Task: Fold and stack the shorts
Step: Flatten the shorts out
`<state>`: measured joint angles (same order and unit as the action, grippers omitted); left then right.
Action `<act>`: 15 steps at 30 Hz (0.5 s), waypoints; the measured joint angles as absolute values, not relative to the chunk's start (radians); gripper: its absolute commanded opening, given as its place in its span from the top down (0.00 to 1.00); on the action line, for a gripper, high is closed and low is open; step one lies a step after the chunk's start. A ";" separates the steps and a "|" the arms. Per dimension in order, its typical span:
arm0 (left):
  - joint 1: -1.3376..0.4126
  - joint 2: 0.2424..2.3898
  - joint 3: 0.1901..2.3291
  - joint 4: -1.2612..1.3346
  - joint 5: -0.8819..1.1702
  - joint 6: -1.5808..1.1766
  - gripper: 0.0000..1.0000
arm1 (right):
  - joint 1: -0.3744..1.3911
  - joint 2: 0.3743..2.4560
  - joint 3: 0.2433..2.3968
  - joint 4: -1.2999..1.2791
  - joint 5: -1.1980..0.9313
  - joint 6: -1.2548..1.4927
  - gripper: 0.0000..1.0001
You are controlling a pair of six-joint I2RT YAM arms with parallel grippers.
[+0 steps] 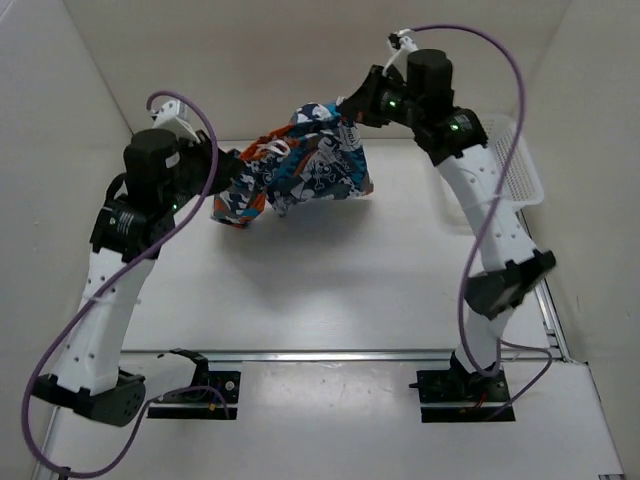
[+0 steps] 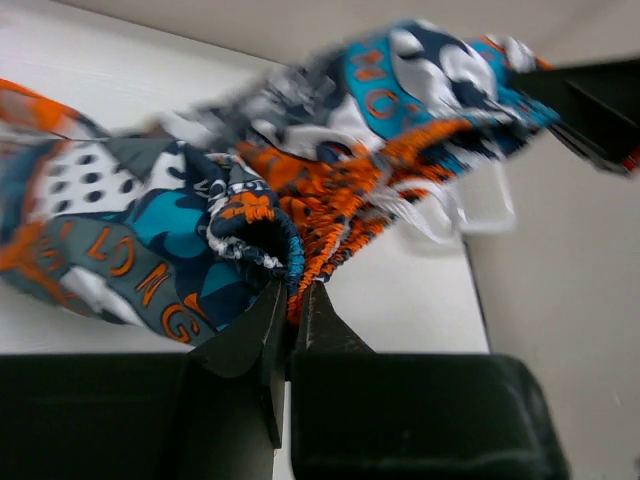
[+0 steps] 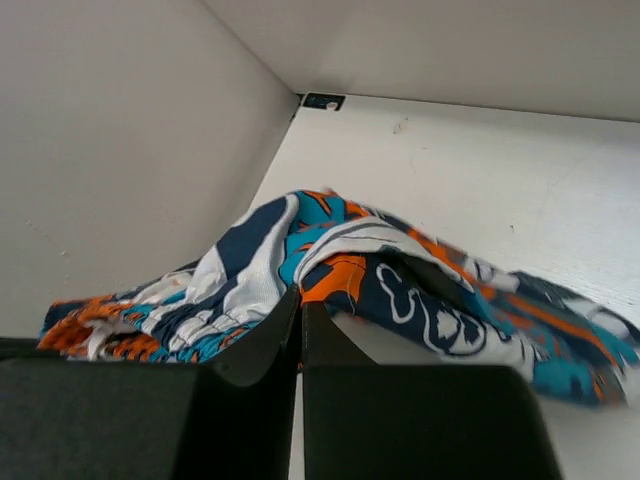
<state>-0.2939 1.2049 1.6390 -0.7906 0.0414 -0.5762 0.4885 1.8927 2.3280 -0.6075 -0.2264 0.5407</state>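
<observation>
The shorts, printed in orange, turquoise, navy and white, hang in the air between my two grippers above the far part of the table. My left gripper is shut on the gathered orange waistband at their left end; in the left wrist view the fabric bunches above the closed fingers. My right gripper is shut on their upper right edge; in the right wrist view the cloth drapes down over the fingertips. The lower part of the shorts sags toward the table.
A white mesh basket stands at the right wall behind my right arm. Walls close in the table at left, back and right. A metal rail runs across the near edge.
</observation>
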 measured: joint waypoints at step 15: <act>-0.602 1.329 1.293 -0.799 0.085 -0.684 0.10 | -0.053 1.282 1.267 -0.565 -0.126 0.395 0.32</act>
